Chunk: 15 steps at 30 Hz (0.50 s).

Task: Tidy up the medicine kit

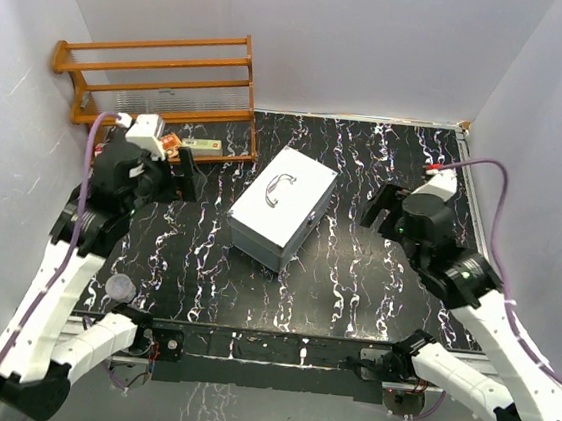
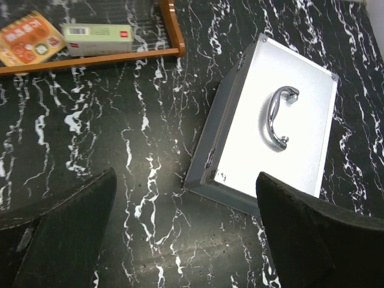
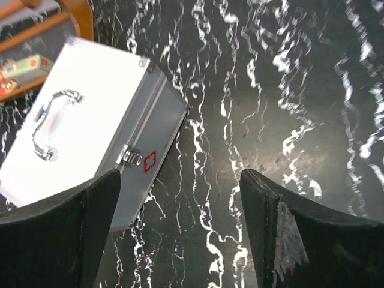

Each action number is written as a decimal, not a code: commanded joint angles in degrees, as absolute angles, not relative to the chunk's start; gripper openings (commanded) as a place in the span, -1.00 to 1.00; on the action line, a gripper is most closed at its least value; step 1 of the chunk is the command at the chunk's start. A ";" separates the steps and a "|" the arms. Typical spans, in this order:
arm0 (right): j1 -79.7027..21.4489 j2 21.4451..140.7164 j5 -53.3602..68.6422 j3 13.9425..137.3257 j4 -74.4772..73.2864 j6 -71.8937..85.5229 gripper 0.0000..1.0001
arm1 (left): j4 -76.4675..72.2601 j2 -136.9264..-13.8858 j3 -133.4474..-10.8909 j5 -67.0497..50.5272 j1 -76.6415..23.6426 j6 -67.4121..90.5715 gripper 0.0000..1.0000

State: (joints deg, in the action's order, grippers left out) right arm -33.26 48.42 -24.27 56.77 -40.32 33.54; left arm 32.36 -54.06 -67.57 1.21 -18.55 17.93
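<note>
I see the medicine kit (image 1: 281, 206) lying closed and angled mid-table (image 1: 354, 279), between both arms. My left end effector (image 2: 186, 177) is spread wide, holding nothing. My right end effector (image 3: 180, 174) is still opening and empty.

A red cross (image 3: 149, 161) marks the latch side of the medicine kit (image 3: 102, 102). Print on the green box (image 2: 98, 38) and orange packet (image 2: 30, 39) is too small to read.

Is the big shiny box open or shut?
Shut. The medicine kit has its lid down flat, handle on top, and the front latch looks fastened.
</note>
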 commanded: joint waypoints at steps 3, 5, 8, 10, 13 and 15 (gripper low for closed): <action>-33.18 42.07 -30.44 66.92 -49.73 26.88 0.77 | 38.33 -41.98 -69.18 7.52 -18.55 16.42 0.97; -33.21 40.97 -31.07 68.71 -50.41 26.11 0.96 | 40.05 -39.85 -71.76 7.85 -18.59 15.73 0.97; -33.20 39.99 -32.53 71.21 -51.38 25.22 0.97 | 42.38 -37.96 -75.89 8.56 -18.55 14.81 0.97; -33.14 39.27 -33.98 72.62 -51.95 25.03 0.97 | 44.09 -37.72 -78.55 9.04 -18.59 14.36 0.97; -33.20 38.16 -36.15 74.53 -52.37 24.87 0.97 | 45.84 -37.73 -81.49 9.10 -18.55 14.16 0.97; -33.20 37.29 -37.23 75.73 -52.46 24.87 0.97 | 46.17 -37.42 -82.36 9.12 -18.56 14.15 0.97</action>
State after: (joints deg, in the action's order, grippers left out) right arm -33.26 38.89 -32.99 71.88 -52.21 26.15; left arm 42.72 -36.75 -80.18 8.01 -18.55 15.35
